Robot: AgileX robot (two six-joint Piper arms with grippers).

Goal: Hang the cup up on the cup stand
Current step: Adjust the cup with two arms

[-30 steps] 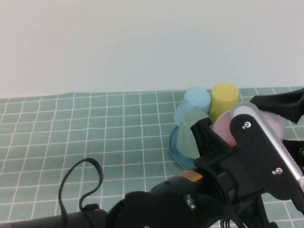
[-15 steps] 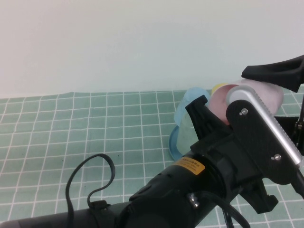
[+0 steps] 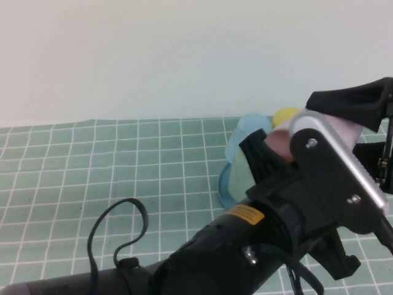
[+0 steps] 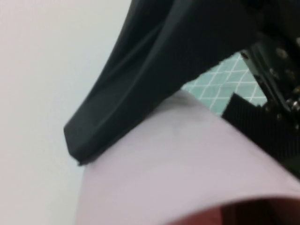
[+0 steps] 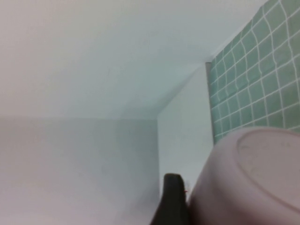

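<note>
High view: the left arm filled the near right of the scene, and the left gripper (image 3: pixel 284 140) was raised above the near side of the cup stand (image 3: pixel 225 187), with the cup (image 3: pixel 346 130) against it. The right gripper (image 3: pixel 363 128) reached in from the far right. Its upper finger (image 3: pixel 350 101) lay on top of the pink wall and its lower one sat beneath. A second earlier the cup had already been up in the air, held by the left gripper. Now it hung slightly higher. Half a second earlier the right gripper's upper finger had stood just clear of the cup, and since then it had settled onto it. I could not tell whether the left gripper was clenched on the cup or had released it, because its own body hid the contact.

Left wrist view: the cup (image 4: pixel 187 164) filled the lower frame, and a black finger (image 4: pixel 140 79), by my reading the right gripper's, was pressed flat along its side.

Right wrist view: the base of the cup (image 5: pixel 253 178) loomed close, with a fingertip (image 5: pixel 173 201) touching its wall and the green mat (image 5: pixel 262 70) beyond.

Judged from this, the right gripper was grasping the cup and a hand-over between the arms was under way. The cup was not yet on a peg. The risk was a slip if one arm let go before the other's hold was firm.
</note>
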